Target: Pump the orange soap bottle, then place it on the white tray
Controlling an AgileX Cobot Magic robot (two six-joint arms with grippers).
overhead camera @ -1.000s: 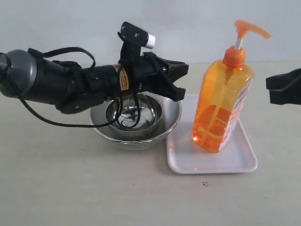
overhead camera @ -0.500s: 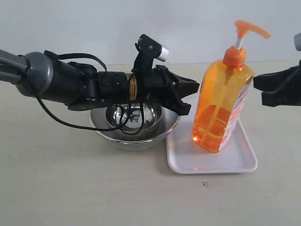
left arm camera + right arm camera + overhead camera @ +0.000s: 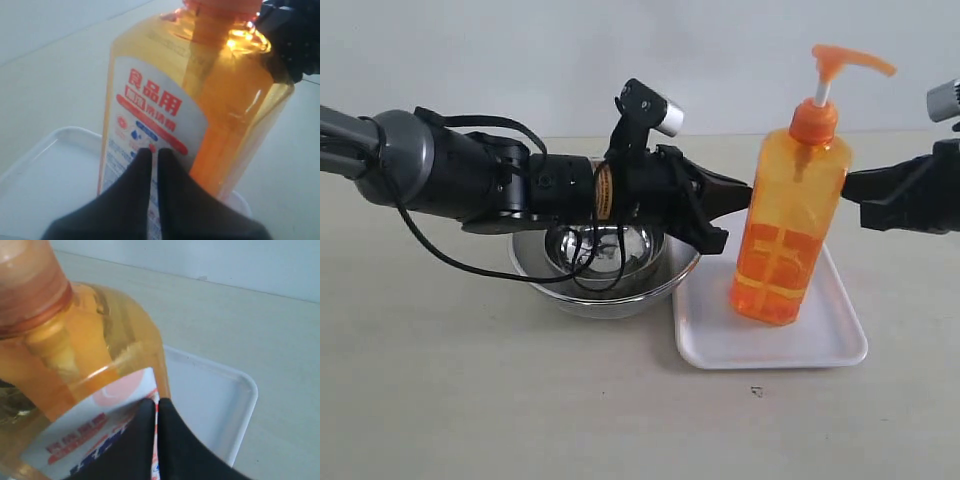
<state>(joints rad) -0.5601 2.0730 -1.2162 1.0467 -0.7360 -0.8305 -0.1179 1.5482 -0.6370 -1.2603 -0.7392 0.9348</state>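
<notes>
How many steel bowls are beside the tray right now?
2, as far as shows: a larger round steel bowl left of the flat white plastic tray, and a smaller steel bowl nested inside it. The black left arm crosses over them, so another may be hidden.

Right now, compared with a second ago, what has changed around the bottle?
The left gripper slid right and the right gripper slid left; both shut tips now meet the sides of the bottle. The bottle has turned, showing a narrower face and standing straighter. Nothing was gripped or released. It stays on the tray; bowls unmoved.
</notes>
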